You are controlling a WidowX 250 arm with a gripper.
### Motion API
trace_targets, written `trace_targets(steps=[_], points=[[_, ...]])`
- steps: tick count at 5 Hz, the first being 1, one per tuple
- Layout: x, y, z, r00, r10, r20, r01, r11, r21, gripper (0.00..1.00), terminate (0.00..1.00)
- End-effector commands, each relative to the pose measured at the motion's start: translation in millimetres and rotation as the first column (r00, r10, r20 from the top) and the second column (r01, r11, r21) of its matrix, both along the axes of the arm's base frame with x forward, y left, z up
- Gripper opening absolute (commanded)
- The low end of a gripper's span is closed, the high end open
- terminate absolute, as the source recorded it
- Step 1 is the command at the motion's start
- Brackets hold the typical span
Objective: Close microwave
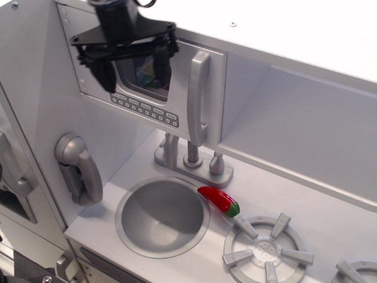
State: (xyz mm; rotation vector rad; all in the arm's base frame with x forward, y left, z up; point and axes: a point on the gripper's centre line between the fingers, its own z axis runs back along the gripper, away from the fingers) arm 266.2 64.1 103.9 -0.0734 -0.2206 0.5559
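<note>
Sitting flush in the cabinet at upper left of the frame: microwave (pixel 177 88), door shut, tall grey handle (pixel 199 97) upright, button row (pixel 145 109) under the dark window. Spread wide, gripping nothing, directly before that window: black tool (pixel 134 66). Lower down: faucet (pixel 191 156), sink (pixel 163 216), red pepper (pixel 220 201), burner (pixel 265 249), grey handset (pixel 79 168) at left.

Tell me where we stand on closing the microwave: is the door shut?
Looks done: the microwave door sits flush with the cabinet front, its handle upright, no gap visible. In hand: the gripper hovers open in front of the window, holding nothing. Left: probably just backing the arm away.
</note>
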Motion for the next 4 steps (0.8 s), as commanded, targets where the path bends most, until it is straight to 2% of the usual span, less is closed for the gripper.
trace_targets(steps=[1, 2, 3, 4], points=[[-55.9, 23.2, -2.1, 0.989, -0.146, -0.003, 0.146, 0.987, 0.072, 1.0, 0.0], [-62.0, 35.0, -6.2, 0.992, -0.12, -0.038, 0.122, 0.991, 0.052, 1.0, 0.0], [-62.0, 35.0, -6.2, 0.992, -0.12, -0.038, 0.122, 0.991, 0.052, 1.0, 0.0], [-62.0, 35.0, -6.2, 0.992, -0.12, -0.038, 0.122, 0.991, 0.052, 1.0, 1.0]])
